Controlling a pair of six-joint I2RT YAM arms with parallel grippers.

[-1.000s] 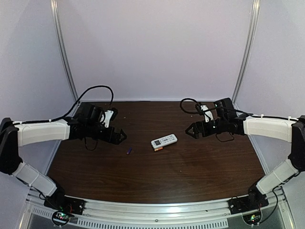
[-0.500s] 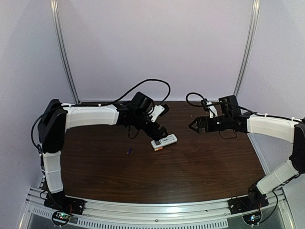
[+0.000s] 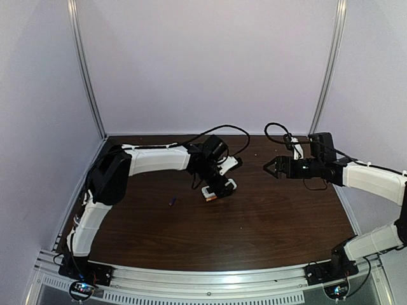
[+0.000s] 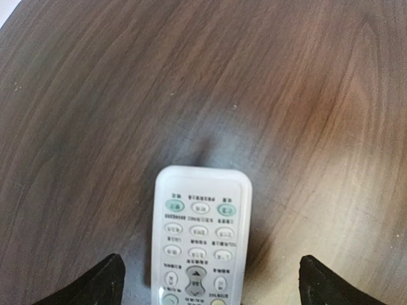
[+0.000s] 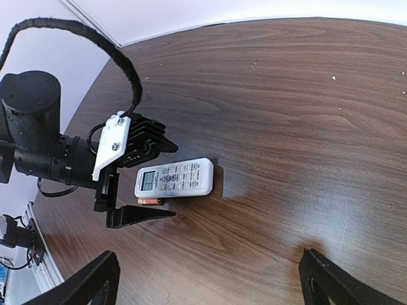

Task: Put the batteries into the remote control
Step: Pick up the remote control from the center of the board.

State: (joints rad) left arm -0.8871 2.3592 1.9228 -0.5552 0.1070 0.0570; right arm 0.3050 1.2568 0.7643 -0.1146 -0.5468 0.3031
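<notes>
Your left gripper [image 4: 210, 264] is spread wide astride the remote control [image 4: 201, 235], whose lower end the wrist view's bottom edge cuts off; the orange battery [image 5: 151, 201] lies just beside its long edge; the purple battery [image 3: 172, 202], a mere speck, sits apart at lower left; your right gripper [image 3: 267, 166] gapes wide, empty.

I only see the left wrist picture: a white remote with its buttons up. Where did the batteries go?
Observer: The orange battery lies close beside the remote control, along its long edge near the display end.
Child: And the purple one?
Observer: The purple battery lies alone on the table, apart from the remote, off toward the robot's left.
Child: What's the other arm doing?
Observer: The right gripper hangs open above the table, well away from the remote, holding nothing.
</notes>
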